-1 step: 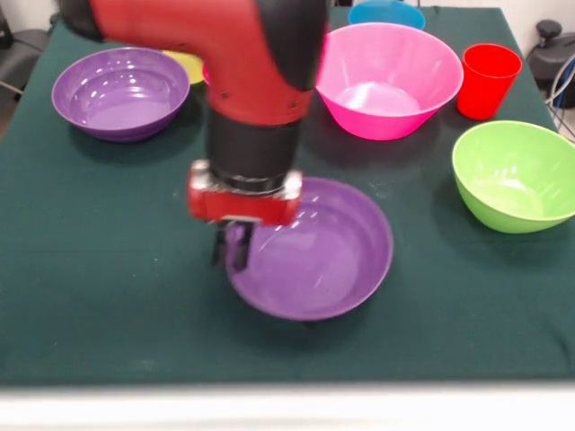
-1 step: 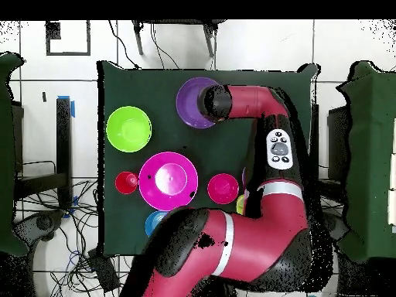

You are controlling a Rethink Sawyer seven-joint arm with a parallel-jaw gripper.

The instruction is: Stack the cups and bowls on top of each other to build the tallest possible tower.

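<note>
My gripper (image 1: 232, 247) hangs over the table's front middle, shut on the left rim of a wide purple bowl (image 1: 314, 256). One finger is inside the rim and one outside. That bowl (image 2: 189, 104) tilts slightly, with a shadow beneath it. A second purple bowl (image 1: 121, 92) sits at the back left, a yellow cup (image 1: 187, 63) just behind it. The big pink bowl (image 1: 388, 79), red cup (image 1: 488, 81), lime green bowl (image 1: 517, 175) and light blue bowl (image 1: 386, 13) stand apart on the right. A small crimson bowl (image 2: 223, 188) shows from overhead. No tower stands.
The green cloth (image 1: 108, 296) covers the table, with a pale front edge (image 1: 287, 404) close below the held bowl. My arm (image 2: 267, 193) hides part of the table's side in the overhead view. Cables and chairs surround the table.
</note>
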